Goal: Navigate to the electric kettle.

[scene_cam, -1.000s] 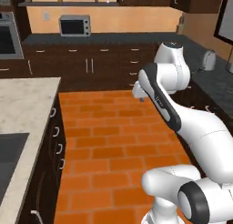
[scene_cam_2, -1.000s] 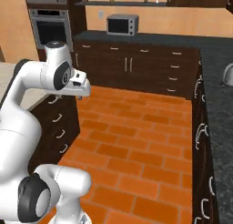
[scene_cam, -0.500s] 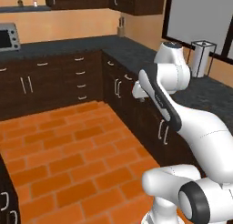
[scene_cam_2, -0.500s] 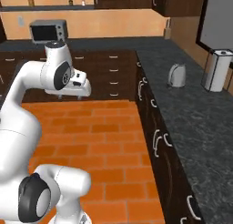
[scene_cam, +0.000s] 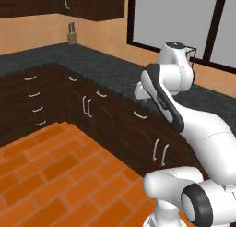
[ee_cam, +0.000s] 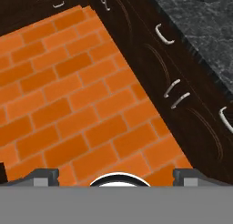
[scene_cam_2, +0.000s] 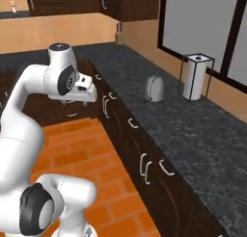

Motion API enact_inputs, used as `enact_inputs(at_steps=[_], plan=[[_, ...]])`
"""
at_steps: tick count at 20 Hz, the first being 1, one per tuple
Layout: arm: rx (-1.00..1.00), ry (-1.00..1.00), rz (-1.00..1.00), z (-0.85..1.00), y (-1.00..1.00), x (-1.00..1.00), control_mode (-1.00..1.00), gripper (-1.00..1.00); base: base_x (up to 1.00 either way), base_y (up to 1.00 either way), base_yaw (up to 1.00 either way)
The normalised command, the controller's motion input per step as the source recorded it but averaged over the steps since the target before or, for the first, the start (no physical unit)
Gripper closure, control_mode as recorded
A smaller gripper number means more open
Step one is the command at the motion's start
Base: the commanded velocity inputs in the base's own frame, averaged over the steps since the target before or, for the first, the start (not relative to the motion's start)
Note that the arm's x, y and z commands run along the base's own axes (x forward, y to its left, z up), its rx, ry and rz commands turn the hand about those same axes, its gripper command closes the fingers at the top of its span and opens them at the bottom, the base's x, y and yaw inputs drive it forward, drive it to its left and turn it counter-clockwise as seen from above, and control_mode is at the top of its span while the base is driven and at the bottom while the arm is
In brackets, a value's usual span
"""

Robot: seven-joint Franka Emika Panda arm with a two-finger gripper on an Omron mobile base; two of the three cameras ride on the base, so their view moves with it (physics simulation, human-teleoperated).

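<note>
Right base view: the kettle (scene_cam_2: 154,88) stands on the dark table (scene_cam_2: 202,135) at 1 o'clock, near a paper-towel holder (scene_cam_2: 195,77) at 2 o'clock, apart from it. Left base view: a knife block (scene_cam: 71,37) at 11 o'clock on the far run; the arm covers the table at 3 o'clock. Hand view: the end effector (ee_cam: 116,175) hangs over brick floor (ee_cam: 68,95), fingertips wide apart, gripping nothing. Cabinet fronts (ee_cam: 182,91) bound the floor at 2 o'clock; open floor runs toward 9 o'clock.

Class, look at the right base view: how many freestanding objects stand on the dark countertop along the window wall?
2. The electric kettle stands mid-counter, and a white paper towel holder stands beside it, nearer the window. More may sit beyond the frame's edge.
</note>
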Motion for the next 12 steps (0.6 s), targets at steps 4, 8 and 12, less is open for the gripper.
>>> enact_inputs(at_steps=[4,8,12], plan=[[0.00,0.00,0.00,0.00,0.00,0.00,1.00,-1.00,1.00,0.88,-0.51],[0.00,0.00,0.00,0.00,0.00,0.00,1.00,-1.00,1.00,0.90,-0.52],[0.00,0.00,0.00,0.00,0.00,0.00,1.00,-1.00,1.00,0.88,-0.53]])
